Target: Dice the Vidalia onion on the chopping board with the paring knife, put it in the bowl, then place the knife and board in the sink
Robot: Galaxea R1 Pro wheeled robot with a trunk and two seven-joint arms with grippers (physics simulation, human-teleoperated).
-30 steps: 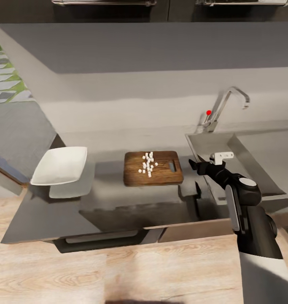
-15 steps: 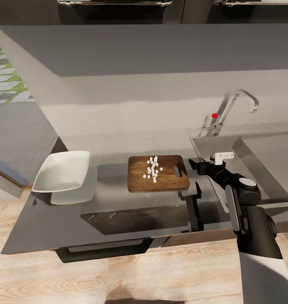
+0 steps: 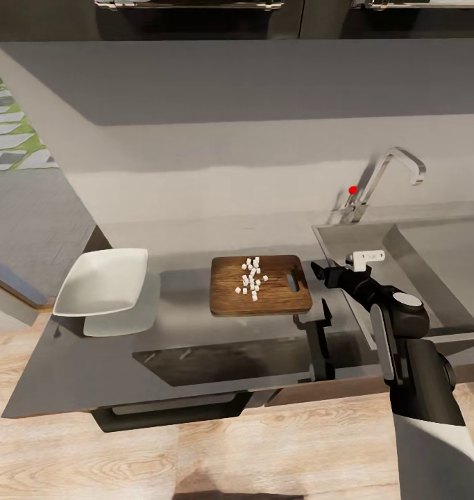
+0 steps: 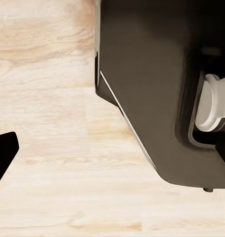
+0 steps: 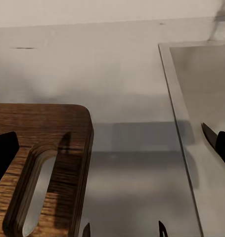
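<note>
The dark wooden chopping board [image 3: 271, 295] lies on the grey countertop [image 3: 195, 333] with several white diced onion pieces [image 3: 250, 278] on it. Left of it sits the white bowl [image 3: 103, 281], empty. The sink [image 3: 431, 264] is at the right. My right gripper [image 3: 321, 271] hovers open and empty between the board's slot end and the sink rim. In the right wrist view the board's slot handle [image 5: 35, 192] and the sink rim [image 5: 179, 113] flank my gripper [image 5: 112, 148]. One finger [image 4: 2, 155] of my left gripper shows far out at the side. The paring knife is out of view.
An angular chrome tap [image 3: 386, 177] with a red knob [image 3: 352, 189] stands behind the sink. Dark cabinets [image 3: 195, 7] hang above the grey wall. Wooden floor [image 3: 195, 458] lies in front of the counter. The left wrist view looks down at the floor [image 4: 53, 123] and my dark base [image 4: 157, 98].
The head camera shifted a little a second ago, so the whole picture slid. Since half a second ago nothing has moved.
</note>
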